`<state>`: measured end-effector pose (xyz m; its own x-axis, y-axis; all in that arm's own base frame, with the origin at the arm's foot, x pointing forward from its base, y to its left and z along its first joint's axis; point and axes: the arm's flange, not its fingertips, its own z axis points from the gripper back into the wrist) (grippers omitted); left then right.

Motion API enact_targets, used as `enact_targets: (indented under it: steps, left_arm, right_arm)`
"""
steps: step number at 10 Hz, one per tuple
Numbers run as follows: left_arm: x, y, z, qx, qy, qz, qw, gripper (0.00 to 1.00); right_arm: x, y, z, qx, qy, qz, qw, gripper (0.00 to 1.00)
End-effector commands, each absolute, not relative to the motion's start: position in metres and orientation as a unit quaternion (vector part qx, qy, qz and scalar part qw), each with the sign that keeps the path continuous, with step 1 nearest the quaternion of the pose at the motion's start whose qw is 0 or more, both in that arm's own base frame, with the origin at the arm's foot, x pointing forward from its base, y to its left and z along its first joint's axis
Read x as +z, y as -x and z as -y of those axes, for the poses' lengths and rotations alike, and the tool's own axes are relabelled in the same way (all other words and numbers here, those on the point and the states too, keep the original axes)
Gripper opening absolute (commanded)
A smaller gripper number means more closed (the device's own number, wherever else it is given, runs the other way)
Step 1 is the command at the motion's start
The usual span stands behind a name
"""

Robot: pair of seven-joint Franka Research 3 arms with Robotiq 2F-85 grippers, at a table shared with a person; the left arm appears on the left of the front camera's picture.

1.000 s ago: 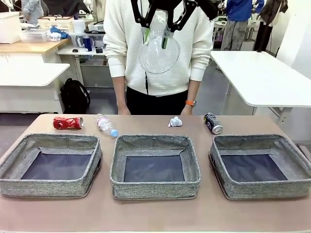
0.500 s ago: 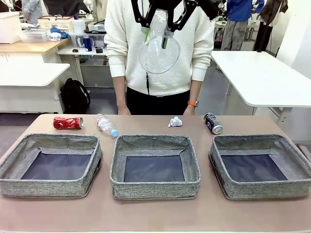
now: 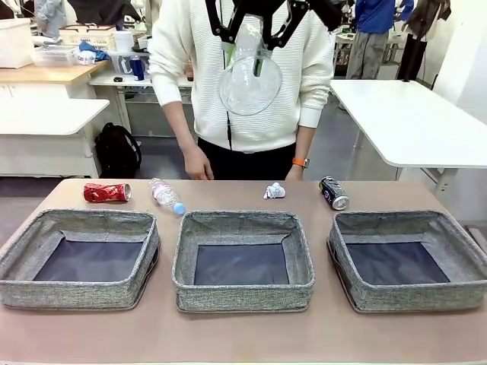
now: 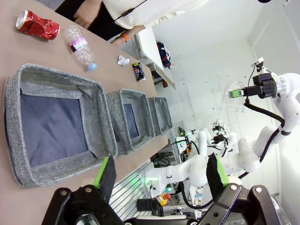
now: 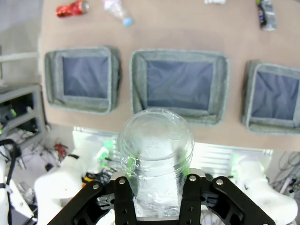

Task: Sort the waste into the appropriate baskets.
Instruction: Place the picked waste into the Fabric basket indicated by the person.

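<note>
Dropped from so high, the clear plastic cup pinched in the right gripper could bounce off the middle basket; left gripper spread, empty.

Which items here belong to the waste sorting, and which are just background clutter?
Job: clear cup held aloft, red can, blue-capped bottle, paper wad, black can, left basket, middle basket, right basket.
Lying about: black backpack, white side table, white bin on far bench.
</note>
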<state>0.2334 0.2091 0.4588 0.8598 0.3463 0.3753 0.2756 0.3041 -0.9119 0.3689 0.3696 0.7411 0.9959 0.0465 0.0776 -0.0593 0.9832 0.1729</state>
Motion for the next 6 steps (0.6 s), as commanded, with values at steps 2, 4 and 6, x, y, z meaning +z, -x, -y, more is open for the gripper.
enact_targets:
  steps: [2, 4, 6]
  left_arm:
    - [0.4595, -0.2338, -0.2088, 0.015, 0.592, 0.273, 0.758, 1.00]
    - [0.4595, -0.2338, -0.2088, 0.015, 0.592, 0.273, 0.758, 1.00]
    - [0.4595, -0.2338, -0.2088, 0.015, 0.592, 0.273, 0.758, 1.00]
  right_arm:
    - [0.7393, -0.3632, -0.3663, 0.018, -0.088, 0.034, 0.995, 0.38]
    - [0.7393, -0.3632, -0.3663, 0.018, -0.088, 0.034, 0.995, 0.38]
    - [0.7393, -0.3632, -0.3663, 0.018, -0.088, 0.034, 0.995, 0.38]
